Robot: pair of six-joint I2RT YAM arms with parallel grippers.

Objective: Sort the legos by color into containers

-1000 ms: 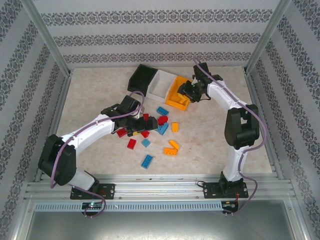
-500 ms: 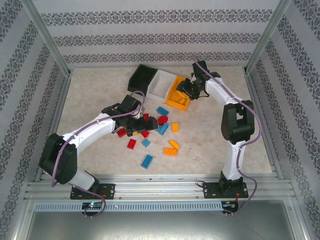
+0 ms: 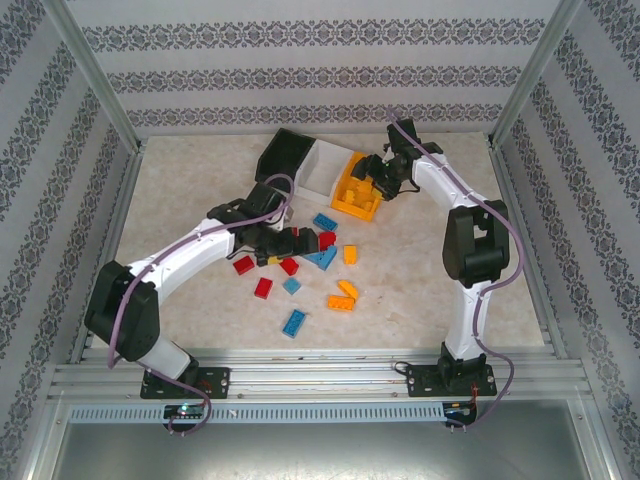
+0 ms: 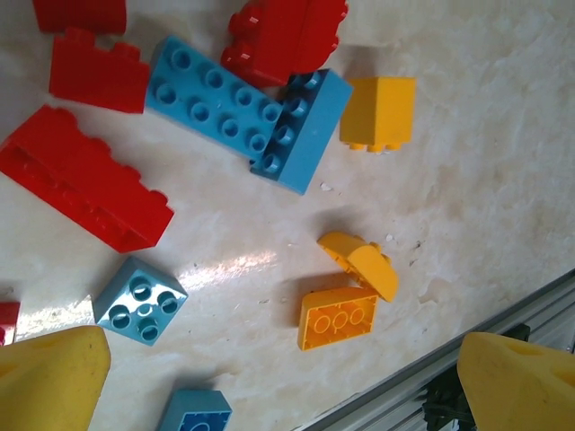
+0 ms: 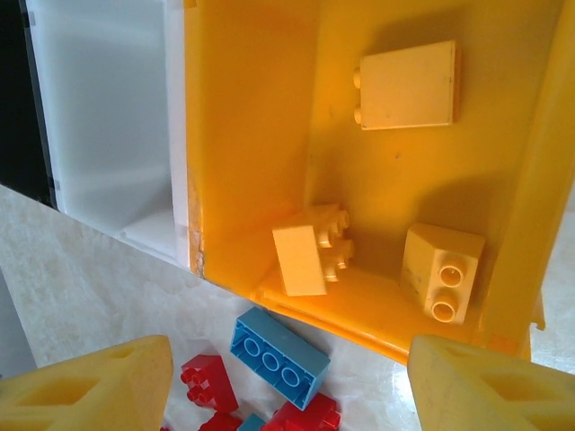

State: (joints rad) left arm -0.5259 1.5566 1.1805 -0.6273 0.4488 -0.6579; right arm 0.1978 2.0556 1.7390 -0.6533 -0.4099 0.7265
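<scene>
From above, a black bin [image 3: 283, 157], white bin [image 3: 325, 165] and orange bin [image 3: 357, 190] stand in a slanted row by the table's [image 3: 200, 190] far edge; loose legos [image 3: 340, 300] scatter mid-table with bare room nearer. Left wrist: left fingers [image 4: 49, 377] spread apart, empty, over a long blue brick [image 4: 225, 112] lying diagonally; red bricks [image 4: 287, 36] cut off at top. Right wrist: right fingers [image 5: 485, 386] apart, empty, above the orange bin's three orange bricks [image 5: 409, 85].

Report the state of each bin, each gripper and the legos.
orange bin: holds three orange legos.
white bin: visible part empty.
black bin: contents cannot be told.
left gripper: open, empty, over the loose legos.
right gripper: open, empty, at the orange bin.
loose legos: red, blue, orange, unsorted on the table.
</scene>
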